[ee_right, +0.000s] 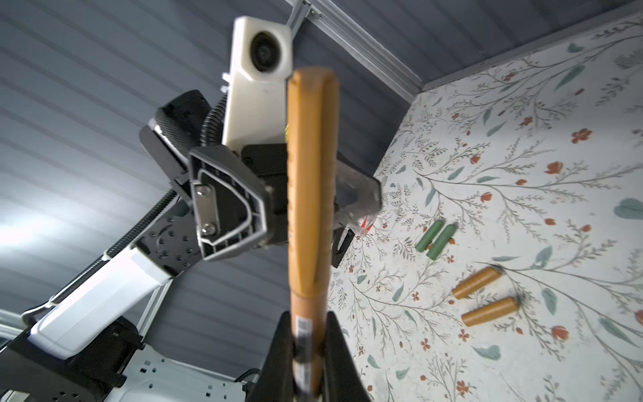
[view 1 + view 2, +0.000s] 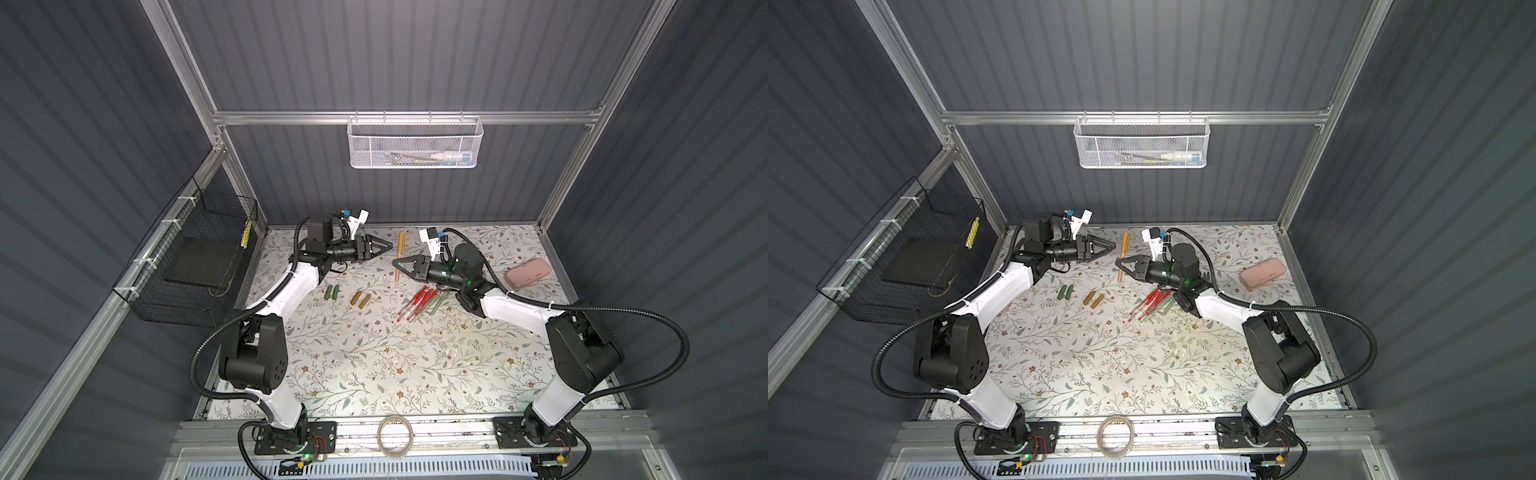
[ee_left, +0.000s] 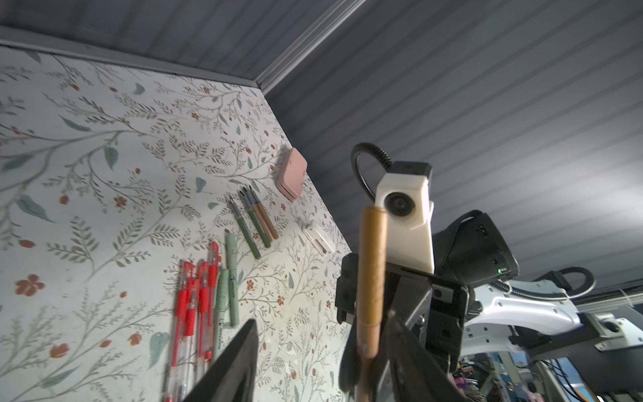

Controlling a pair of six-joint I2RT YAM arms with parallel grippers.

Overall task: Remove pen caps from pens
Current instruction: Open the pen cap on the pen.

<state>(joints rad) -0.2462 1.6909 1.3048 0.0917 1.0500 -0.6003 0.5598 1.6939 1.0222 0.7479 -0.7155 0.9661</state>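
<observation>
First, at the front rail, you have a tape roll (image 2: 395, 435), just off the table (image 2: 374, 365).

Mid-table, loose stock in a row:
- Two green caps (image 2: 332, 292), side by side.
- Two brown caps (image 2: 360, 300), near them toward the middle.
- A bunch of red pens (image 2: 417, 305), caps on.
- Pale pens (image 2: 440, 301), touching the red bunch and running partly under your right arm.
- A few bare pens (image 3: 255, 222), caps off. They show only in the left wrist view, lying together between the pale pens and the case (image 2: 528, 272).

Behind that row, held off the table:
- Brown pen (image 2: 399, 259): it lies crosswise between the two pincers, with its cap (image 1: 311, 174) on and pointing toward the back wall.
- Your right pincer (image 2: 395, 263): clamped on the barrel end of the brown pen, with its fingers (image 1: 278, 358) pressed to both sides.
- Your left pincer (image 2: 390, 246): jaws apart, holding nothing. The cap is just beyond its fingertips (image 1: 226, 198).

Farther back:
- The case sits toward the right edge of the table, well apart from the pens.
- A wire basket (image 2: 191, 266) hangs on the left wall.
- A mesh basket (image 2: 413, 141) hangs on the back wall.
</observation>
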